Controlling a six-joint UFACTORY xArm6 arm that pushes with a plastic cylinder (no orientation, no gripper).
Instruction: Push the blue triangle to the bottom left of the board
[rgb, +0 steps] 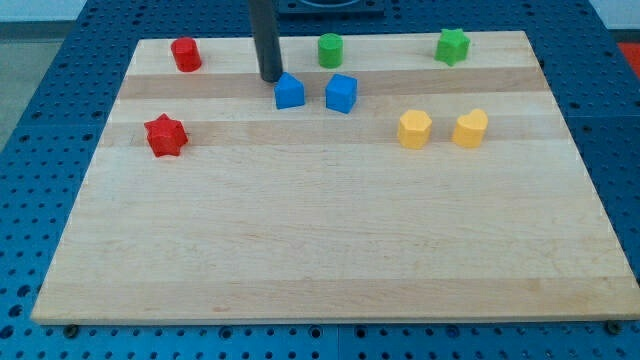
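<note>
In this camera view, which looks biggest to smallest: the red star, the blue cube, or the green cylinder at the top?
1. Red star, largest.
2. Blue cube, slightly smaller.
3. Green cylinder, smallest, though it sits farther up the board, possibly farther from the camera.

A lab bench: wooden board (330, 250) on blue perforated mounting plate (60, 120), a robot test rig.

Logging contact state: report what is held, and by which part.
Nothing is held. My tip stands at the blue triangle's upper-left edge; whether they touch cannot be told.
</note>
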